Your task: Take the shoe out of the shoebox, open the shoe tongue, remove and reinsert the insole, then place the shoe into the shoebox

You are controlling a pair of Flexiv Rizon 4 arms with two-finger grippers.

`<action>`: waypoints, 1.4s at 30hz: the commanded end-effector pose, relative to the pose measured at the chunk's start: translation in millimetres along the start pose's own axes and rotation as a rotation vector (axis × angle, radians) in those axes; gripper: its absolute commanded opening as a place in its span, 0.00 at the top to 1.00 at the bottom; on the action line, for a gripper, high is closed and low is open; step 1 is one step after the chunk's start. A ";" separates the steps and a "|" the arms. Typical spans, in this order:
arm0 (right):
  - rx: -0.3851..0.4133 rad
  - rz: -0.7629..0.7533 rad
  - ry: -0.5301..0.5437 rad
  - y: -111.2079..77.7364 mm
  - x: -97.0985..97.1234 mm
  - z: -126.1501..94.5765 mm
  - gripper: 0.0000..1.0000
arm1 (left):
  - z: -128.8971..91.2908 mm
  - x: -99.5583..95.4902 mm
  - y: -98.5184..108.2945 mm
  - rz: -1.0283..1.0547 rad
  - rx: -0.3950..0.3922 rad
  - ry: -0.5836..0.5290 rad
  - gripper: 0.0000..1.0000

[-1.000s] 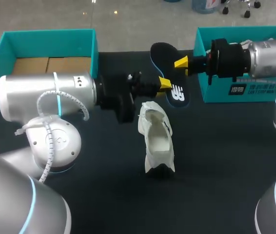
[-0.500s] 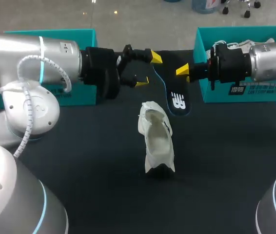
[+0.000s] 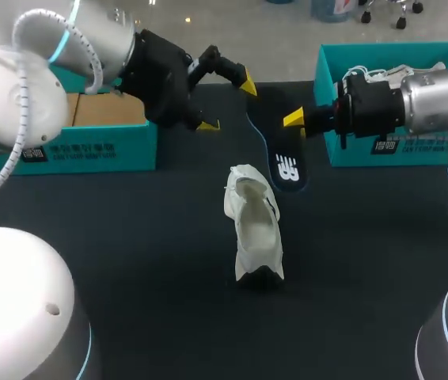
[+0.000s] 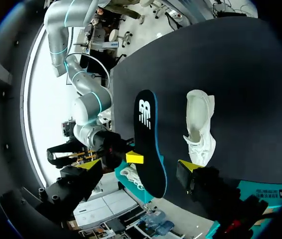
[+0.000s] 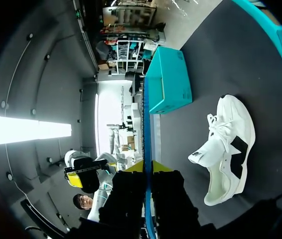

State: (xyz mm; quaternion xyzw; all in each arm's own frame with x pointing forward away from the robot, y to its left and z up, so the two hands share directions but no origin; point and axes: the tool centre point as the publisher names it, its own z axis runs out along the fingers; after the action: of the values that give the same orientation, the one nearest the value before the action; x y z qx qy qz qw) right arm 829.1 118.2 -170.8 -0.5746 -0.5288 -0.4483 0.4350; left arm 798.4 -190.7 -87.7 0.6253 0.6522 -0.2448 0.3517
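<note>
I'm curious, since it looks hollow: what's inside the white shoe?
Only its pale lining shows; no insole lies in the shoe. The insole is out, held by the right gripper. The toe end is covered.

Silver left arm (image 3: 18, 87) and right arm (image 3: 434, 95) carry cyan rings and black wrists; the left wears a white cable (image 3: 40, 14).

Head camera: fixed, high and behind the robot, looking down on the whole bench (image 3: 129, 261); the farthest view.

Left wrist camera: held above the bench's far left part, facing across it toward the right arm (image 4: 88, 107). The insole (image 4: 148, 144) is close and seen flat-on.

Right wrist camera: looks out along the right claw (image 5: 147, 168). The insole is edge-on and very near, with a teal shoebox (image 5: 168, 82) beyond.

All three views share the white shoe (image 3: 254, 226) and the insole.
</note>
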 end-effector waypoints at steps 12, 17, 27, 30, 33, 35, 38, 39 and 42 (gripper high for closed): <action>0.030 0.002 -0.012 -1.3 -4.4 8.7 1.00 | -6.6 -3.9 3.0 -0.006 -0.003 0.427 0.00; 0.033 0.001 -0.018 -1.8 -4.7 9.9 1.00 | -1.3 -12.4 14.7 -0.145 0.058 0.573 0.00; 0.032 -0.004 -0.018 -1.6 -2.3 14.4 1.00 | 16.2 -7.1 26.6 -0.134 0.048 0.869 0.00; 0.038 -0.005 -0.016 -0.8 -2.2 16.5 1.00 | 25.8 -1.2 29.4 -0.138 0.080 0.939 0.00; 0.043 -0.008 -0.015 -0.2 -1.8 18.0 1.00 | 32.9 5.5 32.8 -0.161 0.128 0.980 0.00; 0.044 -0.010 -0.015 -0.1 -1.7 18.5 1.00 | 33.6 6.7 34.2 -0.170 0.128 0.983 0.00; 0.045 -0.009 -0.014 -0.7 -3.1 19.9 1.00 | 29.1 3.3 36.6 -0.166 0.107 0.978 0.00; 0.045 -0.008 -0.013 -1.0 -3.7 20.3 1.00 | 27.4 1.5 37.3 -0.167 0.105 0.976 0.00; 0.045 -0.003 -0.010 -1.5 -6.5 21.8 1.00 | 24.0 -3.5 38.8 -0.158 0.092 0.964 0.00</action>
State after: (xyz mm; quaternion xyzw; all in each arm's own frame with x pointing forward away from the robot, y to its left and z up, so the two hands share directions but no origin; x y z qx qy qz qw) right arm 827.3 135.4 -178.7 -0.5662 -0.5423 -0.4342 0.4437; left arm 842.3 -205.8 -103.0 0.6290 0.7741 -0.0555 0.0458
